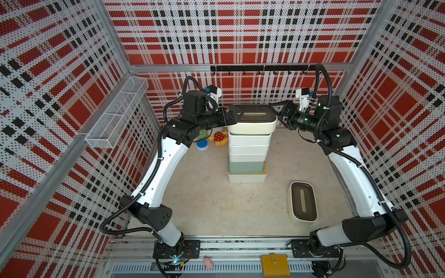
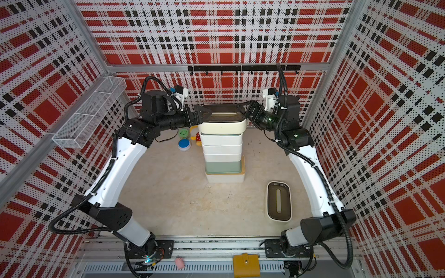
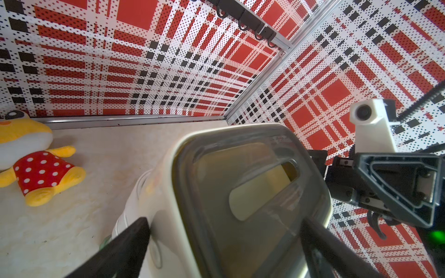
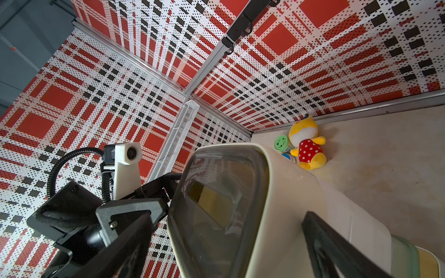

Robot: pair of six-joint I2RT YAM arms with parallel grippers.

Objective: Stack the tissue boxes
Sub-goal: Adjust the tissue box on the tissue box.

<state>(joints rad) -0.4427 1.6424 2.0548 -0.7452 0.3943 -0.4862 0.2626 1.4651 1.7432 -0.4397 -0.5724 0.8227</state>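
Top box: cream plastic tissue box (image 1: pixel 252 125), smoked lid, between left gripper (image 1: pixel 234 116) and right gripper (image 1: pixel 277 114).
Jaws: both spread wide.
Handling: likely light, rigid, slick; grip side walls.

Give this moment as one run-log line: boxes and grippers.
stack: six boxes | left gripper, right gripper: open, astride top box | loose box: on table

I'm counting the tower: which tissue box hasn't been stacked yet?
The cream box with the dark-brown lid, sitting alone on the table, slot facing up. The other six are piled in one tower behind it.
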